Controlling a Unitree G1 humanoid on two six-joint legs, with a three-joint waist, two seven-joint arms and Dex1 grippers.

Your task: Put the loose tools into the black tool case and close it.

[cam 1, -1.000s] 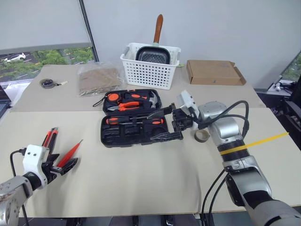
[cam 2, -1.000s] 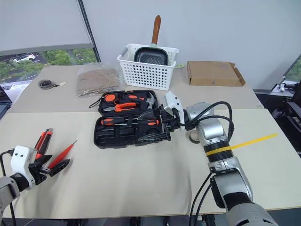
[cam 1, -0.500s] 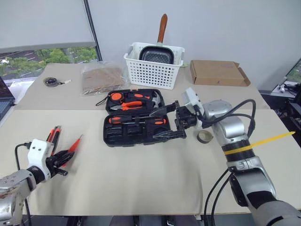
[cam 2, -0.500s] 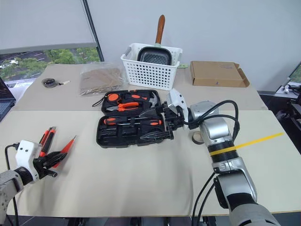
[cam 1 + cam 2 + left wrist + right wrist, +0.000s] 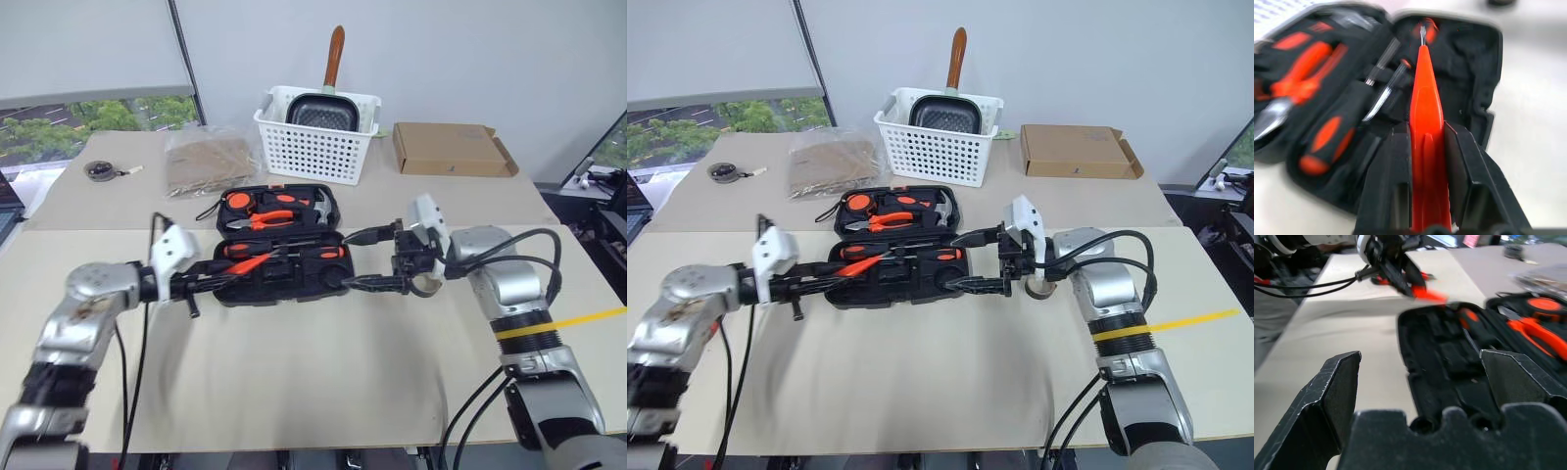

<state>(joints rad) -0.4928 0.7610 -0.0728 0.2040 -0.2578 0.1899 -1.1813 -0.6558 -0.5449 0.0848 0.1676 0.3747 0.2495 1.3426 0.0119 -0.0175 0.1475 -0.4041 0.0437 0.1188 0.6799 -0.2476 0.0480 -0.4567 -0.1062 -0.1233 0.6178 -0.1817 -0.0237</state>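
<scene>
The black tool case [image 5: 304, 286] lies open in the middle of the table, with pliers [image 5: 265, 211] in its far half and a screwdriver [image 5: 323, 252] in its near half. My left gripper [image 5: 223, 276] is at the case's left end, shut on the thin orange pointed tool [image 5: 1425, 88]. The tool's tip reaches over the near half of the case. My right gripper [image 5: 364, 259] stands open at the case's right end with nothing between its fingers. Behind it on the table lies the small tape ring [image 5: 1043, 290], partly hidden.
A white slotted basket [image 5: 313, 147] holding a wooden-handled pan [image 5: 333, 54] stands behind the case. To its right is a flat cardboard box [image 5: 446, 149], to its left a clear bag [image 5: 206, 162]. A small round thing [image 5: 98, 171] lies at the far left.
My left arm swung from the table's front left up to the case, carrying the orange pointed tool. The right gripper drew a little to the right, still open.
</scene>
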